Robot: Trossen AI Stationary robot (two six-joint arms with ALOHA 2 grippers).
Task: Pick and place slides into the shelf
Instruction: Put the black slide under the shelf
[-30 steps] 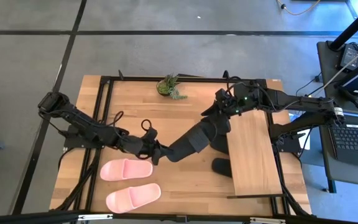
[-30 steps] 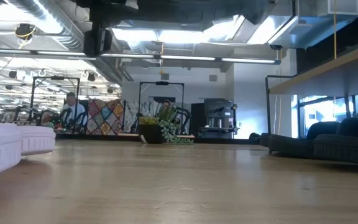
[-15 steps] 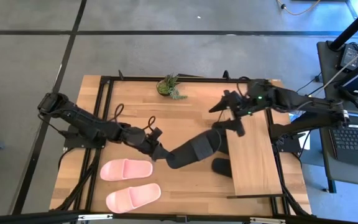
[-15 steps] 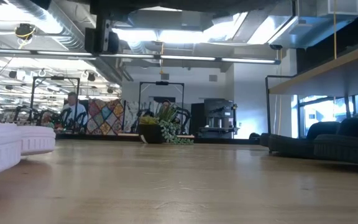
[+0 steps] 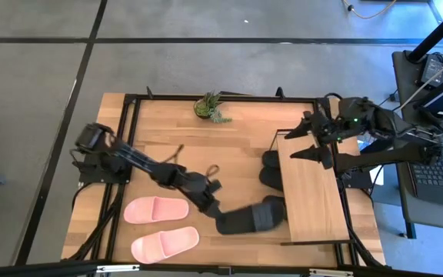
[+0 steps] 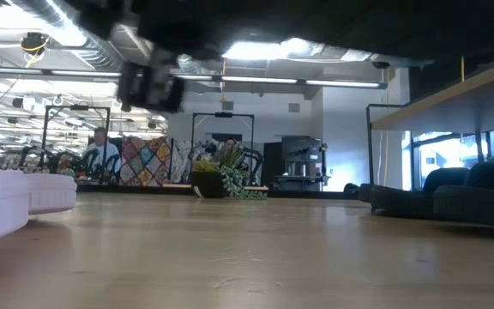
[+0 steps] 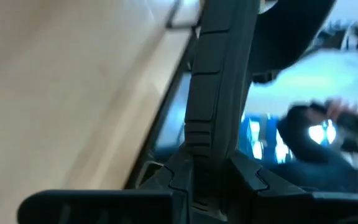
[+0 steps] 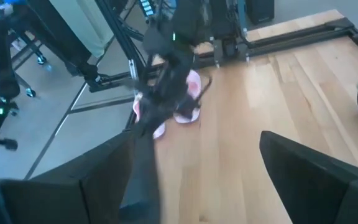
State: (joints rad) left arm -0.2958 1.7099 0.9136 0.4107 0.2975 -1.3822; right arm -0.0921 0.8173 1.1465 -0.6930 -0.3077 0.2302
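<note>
Left gripper (image 5: 220,218) clamped on matte black slide (image 5: 254,216), low beside shelf (image 5: 310,192).
Right gripper (image 5: 308,145) spread wide, empty, over shelf's far end. Two more black slides (image 5: 269,168) tucked at shelf edge; pink pair (image 5: 160,226) on wooden table (image 5: 168,123) well away from potted plant (image 5: 210,107). Grey floor around.

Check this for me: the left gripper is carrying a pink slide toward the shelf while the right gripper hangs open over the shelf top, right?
Not quite. The slide in the left gripper is black, as the high view shows. The rest holds: the right gripper hangs open over the shelf top.
</note>
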